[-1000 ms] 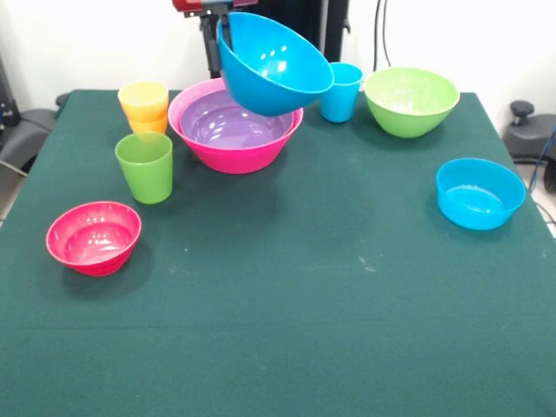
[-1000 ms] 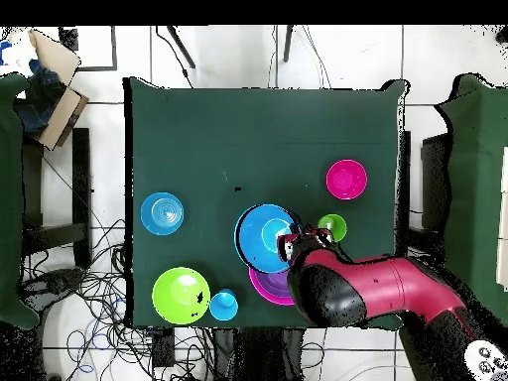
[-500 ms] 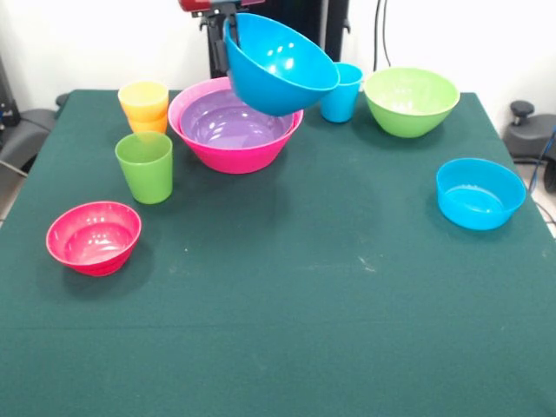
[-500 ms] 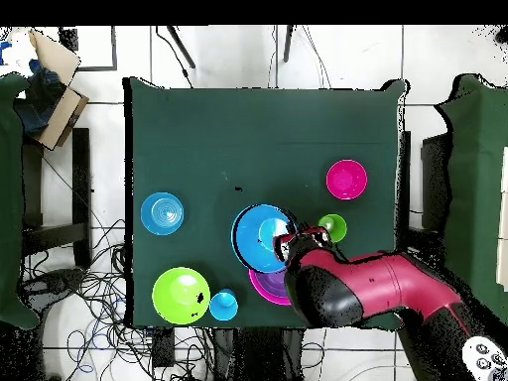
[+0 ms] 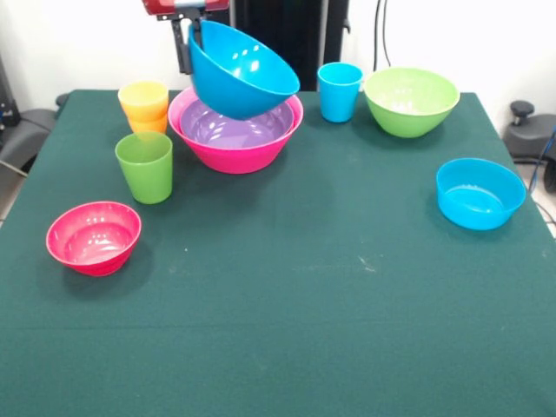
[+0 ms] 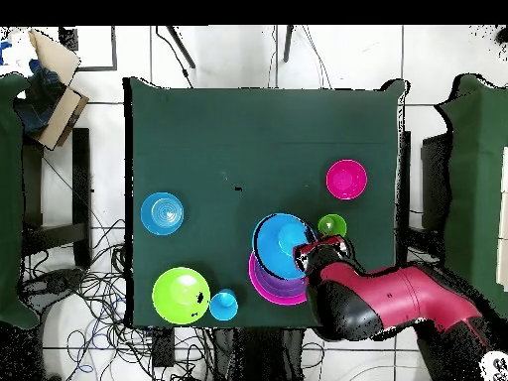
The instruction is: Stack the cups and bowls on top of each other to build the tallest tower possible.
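Note:
My gripper (image 5: 193, 50) is shut on the left rim of the large blue bowl (image 5: 243, 71), which hangs tilted just above the purple bowl (image 5: 230, 130). The purple bowl is nested in the large pink bowl (image 5: 234, 158). In the overhead view the blue bowl (image 6: 283, 246) overlaps the pink bowl (image 6: 256, 284), with the gripper (image 6: 316, 248) at its rim. A yellow cup (image 5: 143, 98) sits in an orange cup (image 5: 151, 125) left of the pink bowl. The green cup (image 5: 145, 165), blue cup (image 5: 339, 91), light green bowl (image 5: 411, 101), light blue bowl (image 5: 479, 193) and red-pink bowl (image 5: 93, 236) stand apart on the table.
The table has a dark green cloth (image 5: 295, 304). My red arm (image 6: 382, 303) reaches in over the table's edge in the overhead view, next to the green cup (image 6: 332, 227). Cables and a cardboard box (image 6: 50, 79) lie on the floor around the table.
My gripper has carried the blue bowl to the left in the front view. It now hangs more squarely over the pink and purple bowls, clear of the blue cup.

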{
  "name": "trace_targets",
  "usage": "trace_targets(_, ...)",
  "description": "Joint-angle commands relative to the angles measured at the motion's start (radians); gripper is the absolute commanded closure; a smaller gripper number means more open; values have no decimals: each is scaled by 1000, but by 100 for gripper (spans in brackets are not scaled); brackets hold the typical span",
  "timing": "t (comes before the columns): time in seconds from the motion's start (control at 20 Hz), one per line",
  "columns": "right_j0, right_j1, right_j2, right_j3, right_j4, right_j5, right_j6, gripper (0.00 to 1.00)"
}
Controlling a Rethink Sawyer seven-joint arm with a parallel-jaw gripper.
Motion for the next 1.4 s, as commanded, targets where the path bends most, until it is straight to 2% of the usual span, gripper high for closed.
trace_targets(0.05,14,57,-13,86,-140,-82,-43,100)
trace_targets(0.4,39,-19,-18,120,-153,-88,-4,100)
trace_targets(0.6,38,-30,-12,128,-147,-79,-4,100)
trace_targets(0.65,40,-32,-13,128,-147,-74,-5,0)
trace_targets(0.85,34,-45,9,131,-125,-87,-1,0)
trace_targets(1.1,24,-65,61,134,-63,-43,-28,0)
trace_targets(1.4,39,-75,70,121,-29,-22,-29,0)
